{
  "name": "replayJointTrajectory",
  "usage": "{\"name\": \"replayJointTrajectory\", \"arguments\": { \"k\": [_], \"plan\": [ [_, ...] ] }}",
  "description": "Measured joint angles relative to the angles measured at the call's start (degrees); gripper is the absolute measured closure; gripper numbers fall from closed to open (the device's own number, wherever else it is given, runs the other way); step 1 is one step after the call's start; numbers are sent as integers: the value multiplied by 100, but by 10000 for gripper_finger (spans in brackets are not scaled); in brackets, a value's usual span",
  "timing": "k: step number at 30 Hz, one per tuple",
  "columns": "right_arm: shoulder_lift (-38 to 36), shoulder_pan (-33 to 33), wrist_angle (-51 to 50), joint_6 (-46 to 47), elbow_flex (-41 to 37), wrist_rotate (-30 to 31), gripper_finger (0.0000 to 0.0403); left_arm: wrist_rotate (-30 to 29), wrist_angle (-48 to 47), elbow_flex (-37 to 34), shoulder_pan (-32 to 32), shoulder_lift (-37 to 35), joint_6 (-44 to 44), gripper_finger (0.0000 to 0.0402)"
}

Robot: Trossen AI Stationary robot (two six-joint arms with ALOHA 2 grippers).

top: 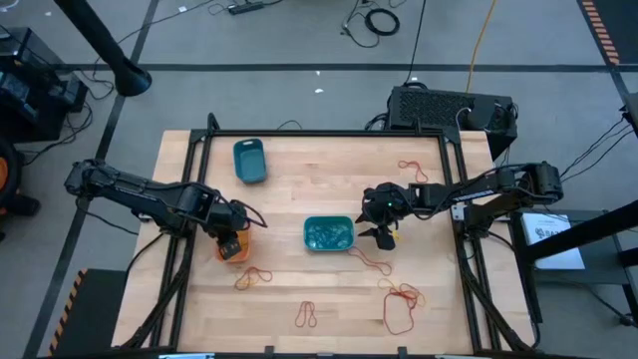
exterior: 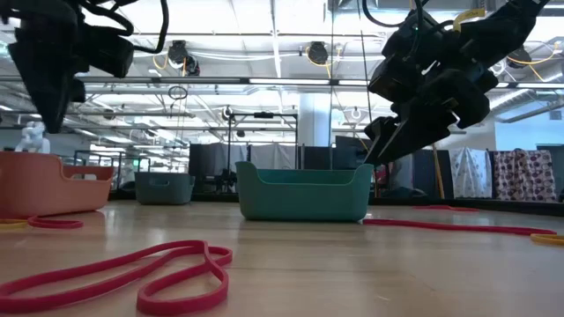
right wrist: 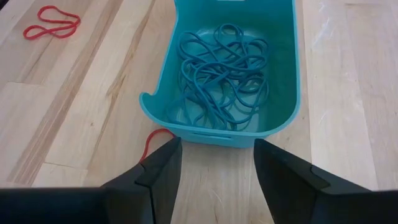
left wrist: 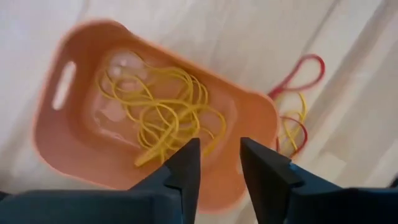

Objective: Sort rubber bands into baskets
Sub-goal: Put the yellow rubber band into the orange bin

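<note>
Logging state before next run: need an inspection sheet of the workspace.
Surface: wood table, bare apart from the job's things.
Job's things: orange basket holds yellow bands; teal basket holds blue-green bands; blue basket contents unclear; red bands loose on the near table.
Clutter: nothing seen.
Grippers: left gripper open over orange basket; right gripper open beside teal basket; both empty.
Cables: black and yellow cables on the floor.
Surroundings: black box behind table; no people seen.
</note>
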Motion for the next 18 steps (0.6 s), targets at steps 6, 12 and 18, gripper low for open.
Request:
{"name": "replayJointTrajectory", "arguments": {
  "k": [6,12,18],
  "plan": [
    [0,0,32,250,2,-8,209,-425,1106,0,0,0,635,281],
    [0,141,-161,1431,122,-375,209,-1079,3743,8,-4,86,2737,281],
    [4,924,-1182,2288,480,-426,209,-1220,5508,11,-44,833,4859,281]
  ]
}}
